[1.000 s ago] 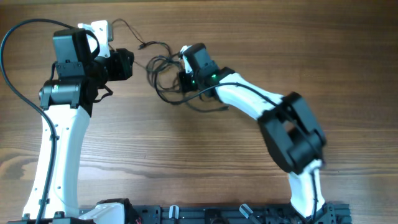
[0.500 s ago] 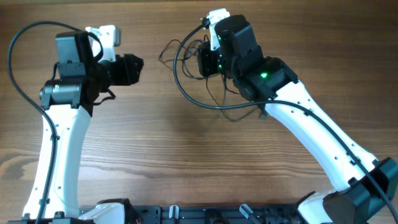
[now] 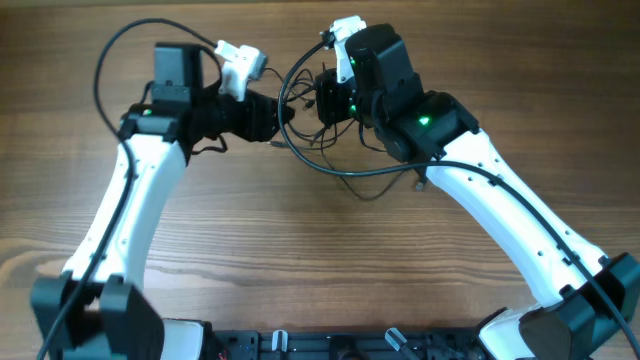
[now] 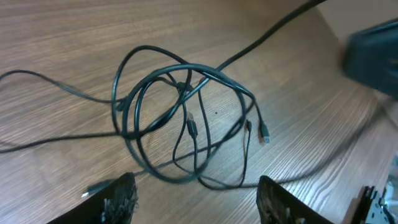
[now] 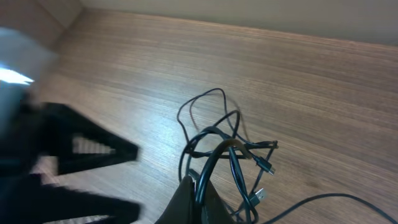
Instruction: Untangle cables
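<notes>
Over on the left, the left pincer (image 3: 270,118) is reaching in toward the middle of the wooden surface (image 3: 300,260). It is released. In its own wrist view the two fingers (image 4: 121,199) stand wide apart with nothing pinched between them, and the knot lies just ahead of them.

In the middle are the cables (image 3: 305,158), and I'd call them very much still tangled. The left wrist view shows several thin black loops stacked and crossing through one another (image 4: 188,127), with a couple of small plugs (image 4: 265,134) dangling out on the right side of the bundle. One long strand trails off to the far left across the wood. No wire lies fully apart from the others, so as far as I can see, none has been freed yet.

On the right, the right pincer (image 3: 326,100) sits at the far side of the bundle, clenched. Its wrist camera shows the tips (image 5: 196,199) closed together at the bottom of the view, with strands of the cables (image 5: 230,149) rising straight out of them. It looks to be gripping the bundle there.

My reading is that the job is at an early stage. One side has hold of the knot and the other is open beside it. All the actual pulling apart and laying out of each wire separately remains to be done.
</notes>
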### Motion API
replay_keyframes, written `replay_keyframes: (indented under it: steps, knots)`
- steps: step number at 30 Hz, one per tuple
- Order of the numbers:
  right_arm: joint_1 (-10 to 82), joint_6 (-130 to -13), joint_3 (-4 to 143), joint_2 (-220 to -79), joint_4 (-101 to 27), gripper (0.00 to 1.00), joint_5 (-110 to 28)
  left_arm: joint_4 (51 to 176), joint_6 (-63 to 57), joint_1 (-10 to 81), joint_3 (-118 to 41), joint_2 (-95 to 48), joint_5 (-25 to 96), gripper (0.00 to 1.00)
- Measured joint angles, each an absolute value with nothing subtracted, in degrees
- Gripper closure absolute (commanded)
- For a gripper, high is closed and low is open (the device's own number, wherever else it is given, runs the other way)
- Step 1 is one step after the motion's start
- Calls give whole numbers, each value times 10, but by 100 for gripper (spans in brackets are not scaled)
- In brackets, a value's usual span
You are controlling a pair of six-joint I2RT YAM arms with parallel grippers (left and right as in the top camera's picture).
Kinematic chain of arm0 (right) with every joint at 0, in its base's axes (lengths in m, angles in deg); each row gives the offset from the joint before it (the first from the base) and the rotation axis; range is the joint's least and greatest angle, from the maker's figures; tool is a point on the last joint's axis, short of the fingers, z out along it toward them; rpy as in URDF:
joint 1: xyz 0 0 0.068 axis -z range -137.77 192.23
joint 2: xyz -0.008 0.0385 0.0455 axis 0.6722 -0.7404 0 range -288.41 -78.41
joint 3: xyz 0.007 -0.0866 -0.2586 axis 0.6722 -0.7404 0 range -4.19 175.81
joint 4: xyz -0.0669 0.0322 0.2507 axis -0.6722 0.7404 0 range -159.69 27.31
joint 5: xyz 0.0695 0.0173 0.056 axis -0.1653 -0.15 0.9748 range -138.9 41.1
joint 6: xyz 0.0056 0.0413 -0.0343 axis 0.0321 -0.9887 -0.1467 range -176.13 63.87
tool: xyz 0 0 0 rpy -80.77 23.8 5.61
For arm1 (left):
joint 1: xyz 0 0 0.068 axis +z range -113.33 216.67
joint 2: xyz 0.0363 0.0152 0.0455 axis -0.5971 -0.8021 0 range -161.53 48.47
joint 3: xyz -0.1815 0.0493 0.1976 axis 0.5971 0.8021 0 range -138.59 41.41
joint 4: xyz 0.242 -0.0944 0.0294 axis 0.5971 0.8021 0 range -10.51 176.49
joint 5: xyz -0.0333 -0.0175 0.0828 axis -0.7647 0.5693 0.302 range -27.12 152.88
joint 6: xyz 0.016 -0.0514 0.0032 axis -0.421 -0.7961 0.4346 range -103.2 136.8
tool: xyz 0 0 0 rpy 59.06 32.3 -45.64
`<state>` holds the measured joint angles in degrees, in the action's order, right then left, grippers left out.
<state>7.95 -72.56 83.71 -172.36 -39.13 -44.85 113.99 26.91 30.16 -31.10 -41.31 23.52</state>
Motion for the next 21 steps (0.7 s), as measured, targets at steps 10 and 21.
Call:
replay_keyframes:
  steps: [10,21]
  knots:
    - [80,-726,837,-1724,-400,96,-438,1090,273,275,-311,-472,233,37]
    - [80,-726,837,-1724,-401,95,-438,1090,273,275,-311,-473,308,38]
